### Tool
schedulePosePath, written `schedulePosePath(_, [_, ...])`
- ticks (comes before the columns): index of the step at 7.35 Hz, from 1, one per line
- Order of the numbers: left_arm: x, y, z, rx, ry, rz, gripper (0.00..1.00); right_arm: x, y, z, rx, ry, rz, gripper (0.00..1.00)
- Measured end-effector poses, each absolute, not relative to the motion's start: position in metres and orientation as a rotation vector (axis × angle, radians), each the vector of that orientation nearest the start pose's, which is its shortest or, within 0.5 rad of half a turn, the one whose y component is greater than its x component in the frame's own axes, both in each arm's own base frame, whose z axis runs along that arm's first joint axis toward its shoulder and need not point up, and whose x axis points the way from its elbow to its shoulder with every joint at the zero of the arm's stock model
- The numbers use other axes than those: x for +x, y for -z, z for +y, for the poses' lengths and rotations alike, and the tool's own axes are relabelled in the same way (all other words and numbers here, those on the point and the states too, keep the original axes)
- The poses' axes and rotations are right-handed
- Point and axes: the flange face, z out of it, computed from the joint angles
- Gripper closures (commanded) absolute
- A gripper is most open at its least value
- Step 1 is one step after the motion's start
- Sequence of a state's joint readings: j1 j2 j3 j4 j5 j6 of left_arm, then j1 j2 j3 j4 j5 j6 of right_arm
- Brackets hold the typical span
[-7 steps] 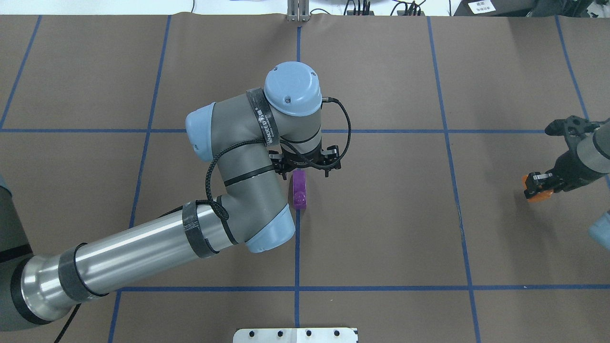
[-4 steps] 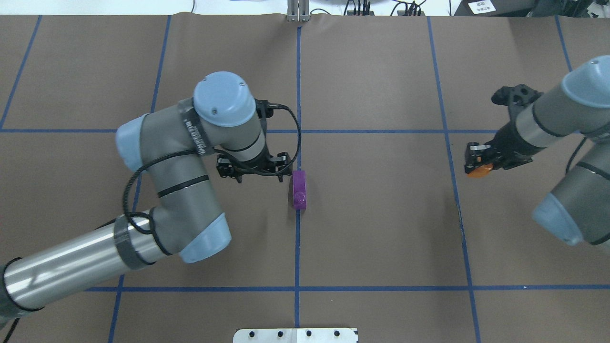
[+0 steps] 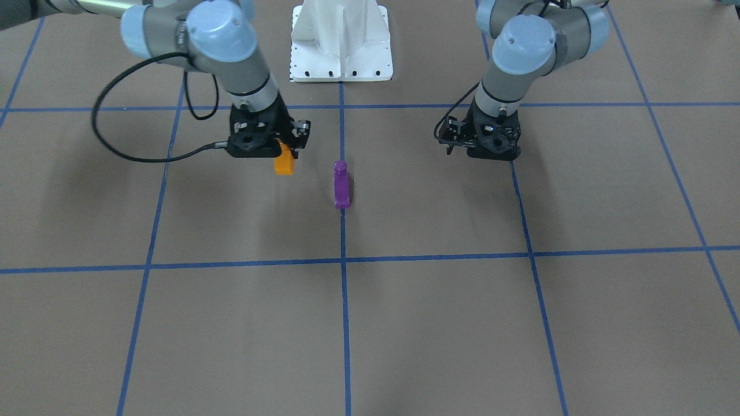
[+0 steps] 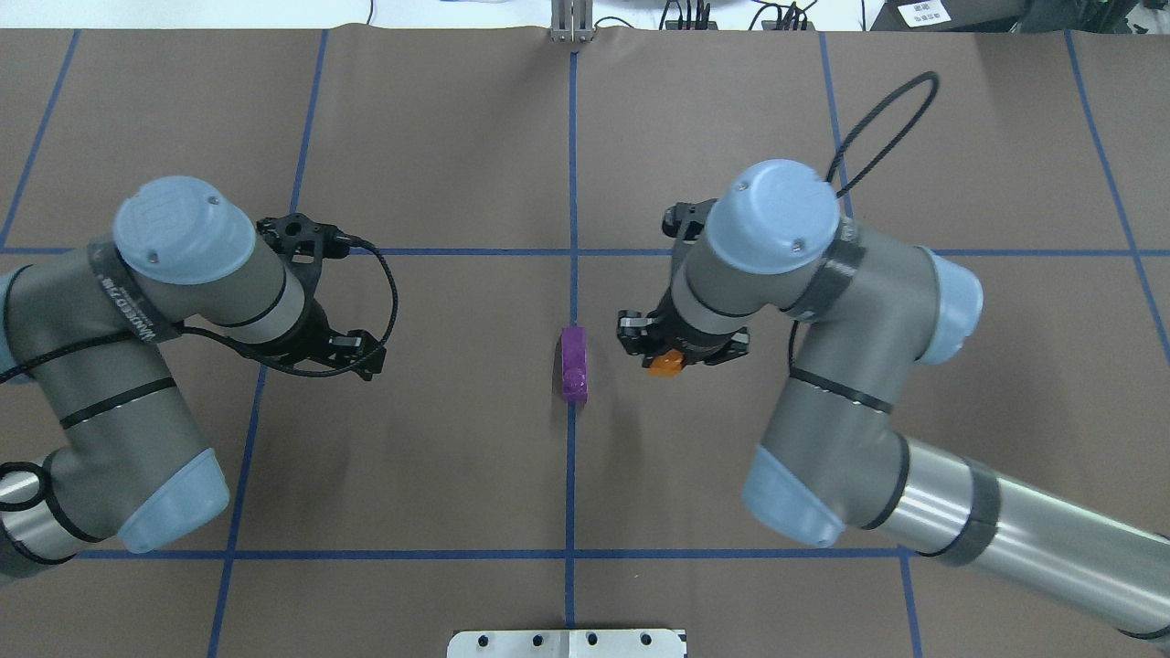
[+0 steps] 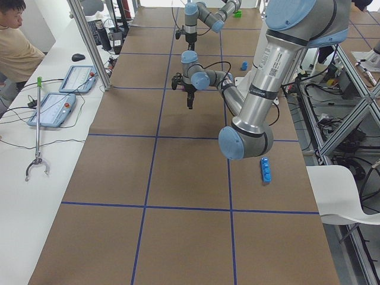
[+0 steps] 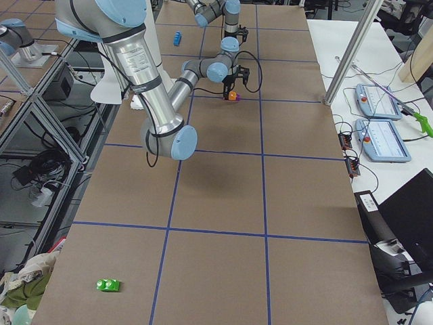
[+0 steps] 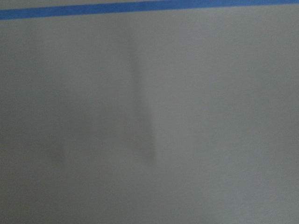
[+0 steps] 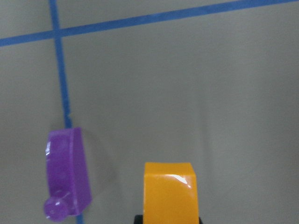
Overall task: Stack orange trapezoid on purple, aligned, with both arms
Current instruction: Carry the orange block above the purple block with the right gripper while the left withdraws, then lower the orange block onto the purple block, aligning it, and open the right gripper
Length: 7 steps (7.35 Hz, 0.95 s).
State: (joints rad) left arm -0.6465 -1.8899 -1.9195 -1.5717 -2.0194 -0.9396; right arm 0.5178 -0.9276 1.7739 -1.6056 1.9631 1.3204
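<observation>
Orange trapezoid [image 4: 666,364]: is being gripped at its upper end and carried hanging below the right arm's wrist, near the purple block on the right arm's side, with a gap of bare surface between the two.
Right fingers [image 4: 672,345]: are being kept closed on the orange trapezoid; in the right wrist view only a black sliver of them is being shown, under the block's lower edge.
Purple block [image 4: 574,366]: is being left standing alone on the surface, on the middle blue tape line, its stud pointing sideways along that line and nothing touching it.
Relation: the two blocks are being seen side by side in the right wrist view, the purple one to the left of the orange one, not yet stacked.
Left fingers [image 4: 355,353]: are being held low over the surface on the far side of the purple block, well apart from it; they are being kept spread wide open, and nothing is being seen between them.
Surface [image 4: 731,475]: is being covered by brown paper divided into squares by blue tape lines [image 4: 569,475].
Long blue brick [image 5: 265,170]: is being left lying near the robot's edge, well apart from both blocks.
</observation>
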Motion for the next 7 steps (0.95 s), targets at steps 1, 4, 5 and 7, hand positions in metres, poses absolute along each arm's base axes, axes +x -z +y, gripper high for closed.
schedulePosePath(1, [0.394,-0.342,-0.418,0.048,-0.142,0.774,0.0,-0.554,-0.175,-0.391,-0.035,-0.082,-0.866,1.0])
schedulePosePath(4, [0.39,-0.348,-0.417,0.045,-0.141,0.767,0.0,-0.595,-0.152,-0.384,-0.009,-0.063,-0.84,1.0])
schedulePosePath(5, [0.39,-0.348,-0.417,0.045,-0.14,0.767,0.0,-0.597,-0.152,-0.386,0.01,-0.048,-0.833,1.0])
schedulePosePath(7, [0.391,-0.345,-0.417,0.048,-0.139,0.771,0.0,-0.598,-0.159,-0.394,0.041,-0.012,-0.812,1.0])
